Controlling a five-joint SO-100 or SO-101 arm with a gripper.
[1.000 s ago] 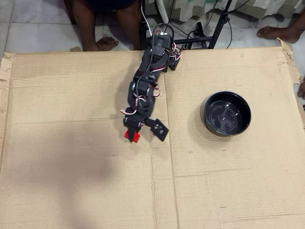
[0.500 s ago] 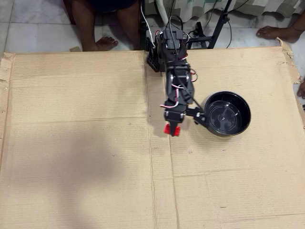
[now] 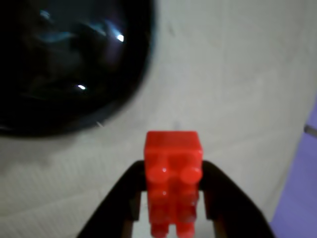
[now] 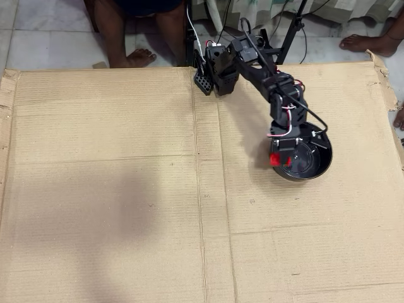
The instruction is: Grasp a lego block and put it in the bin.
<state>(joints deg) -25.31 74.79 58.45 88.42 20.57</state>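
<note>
In the wrist view my gripper [image 3: 173, 198] is shut on the red lego block [image 3: 173, 168], its black fingers [image 3: 126, 198] pressing the brick from both sides, studs facing the camera. The glossy black bin [image 3: 64, 64] fills the upper left of that view, apart from the block. In the overhead view the block [image 4: 276, 159] is held just at the left rim of the bin [image 4: 315, 165], above the cardboard, and the gripper [image 4: 278, 158] partly covers the bowl.
A large sheet of cardboard [image 4: 126, 208] covers the work surface. The arm's base [image 4: 218, 69] stands at the far edge. People's bare feet [image 4: 136, 58] rest beyond the far edge.
</note>
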